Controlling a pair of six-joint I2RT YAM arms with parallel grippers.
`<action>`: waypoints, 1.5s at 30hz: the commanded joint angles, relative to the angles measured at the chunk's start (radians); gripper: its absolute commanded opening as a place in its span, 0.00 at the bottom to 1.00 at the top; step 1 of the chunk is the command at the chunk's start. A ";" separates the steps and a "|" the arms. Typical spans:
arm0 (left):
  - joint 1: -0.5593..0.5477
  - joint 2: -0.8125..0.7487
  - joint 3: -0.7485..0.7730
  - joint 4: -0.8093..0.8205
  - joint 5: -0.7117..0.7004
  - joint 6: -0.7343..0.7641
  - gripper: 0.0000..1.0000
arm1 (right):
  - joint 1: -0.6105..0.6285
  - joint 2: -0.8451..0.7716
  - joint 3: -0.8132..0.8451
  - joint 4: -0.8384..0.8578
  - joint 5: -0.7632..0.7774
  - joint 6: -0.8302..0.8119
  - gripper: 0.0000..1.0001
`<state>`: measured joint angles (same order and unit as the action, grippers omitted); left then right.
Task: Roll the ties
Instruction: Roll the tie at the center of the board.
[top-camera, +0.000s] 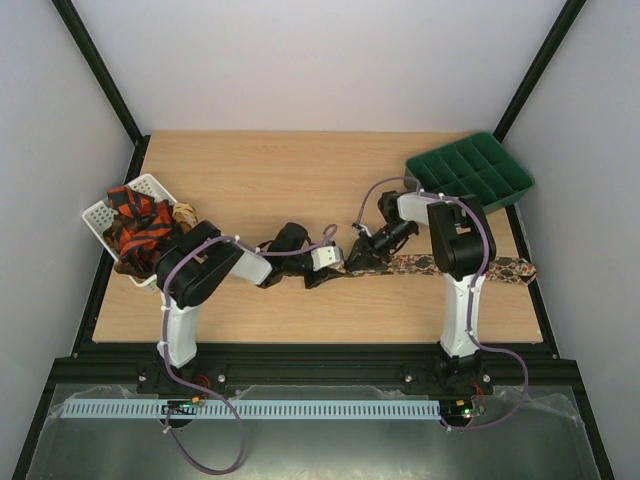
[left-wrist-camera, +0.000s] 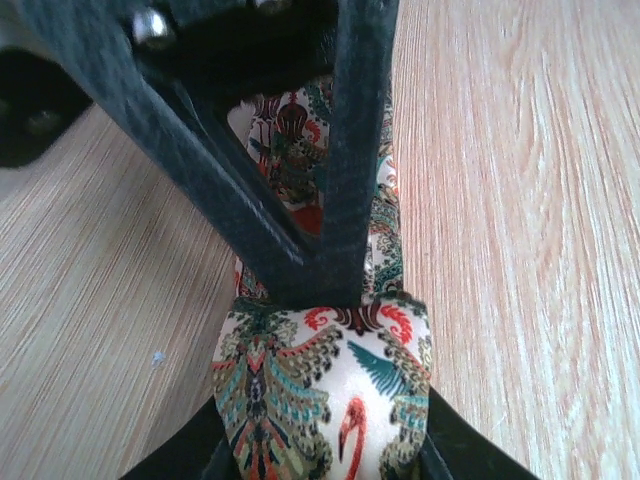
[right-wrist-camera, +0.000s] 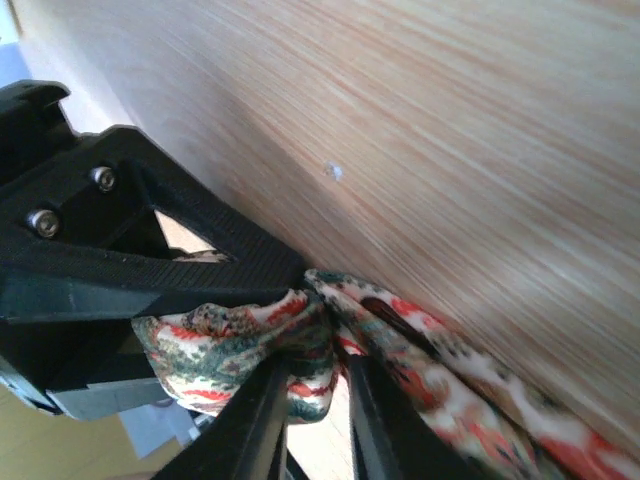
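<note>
Left pincer (left-wrist-camera: 322, 455), seen from its own wrist camera, holds the bunched end of a tie (left-wrist-camera: 320, 390). The cloth bulges up between its two dark fingers and touches both. Right pincer (right-wrist-camera: 312, 425) sits at the same end of the tie from the opposite side. Its fingers stand only narrowly apart with a crumpled fold of cloth at their tips, and whether they press on it cannot be told. The two pincers are nose to nose, so each wrist camera shows the other's black triangular finger frame just beyond the cloth.

The tie is a long, narrow strip of smooth fabric. Its ground is cream to olive-brown, with a dense print in red, teal, green and orange. Close up, the print shows feathered wings and a pink, flamingo-like bird. From above, the tie lies flat in a straight line on the wooden table (top-camera: 260, 180), running from the pincers near the middle out to the right edge. Its left end is folded over into a small thick wad.

The left arm (top-camera: 205, 265) rises from its base at the near left, bends, and stretches low to the right toward the table's middle. The right arm (top-camera: 455, 245) stands up from its base at the near right, crossing over the tie, then folds leftward and down to meet the left one.

A white basket (top-camera: 98, 213) at the left edge holds a heap of red-orange and black ties (top-camera: 140, 228). A green compartment tray (top-camera: 510, 197) sits at the far right corner.
</note>
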<state>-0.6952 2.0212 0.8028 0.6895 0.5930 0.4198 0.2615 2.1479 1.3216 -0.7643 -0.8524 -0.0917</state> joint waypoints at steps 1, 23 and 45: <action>0.010 -0.045 0.044 -0.423 -0.103 0.115 0.26 | -0.029 -0.076 0.017 -0.026 0.110 -0.016 0.25; -0.007 -0.003 0.217 -0.726 -0.191 0.122 0.33 | 0.056 -0.041 -0.015 0.125 -0.028 0.145 0.42; 0.043 -0.051 0.062 -0.174 0.081 -0.084 0.82 | -0.054 -0.029 -0.152 0.209 0.125 -0.040 0.02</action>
<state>-0.6395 1.9427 0.9005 0.3126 0.6003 0.4408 0.2226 2.0930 1.2301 -0.5621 -0.8570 -0.0875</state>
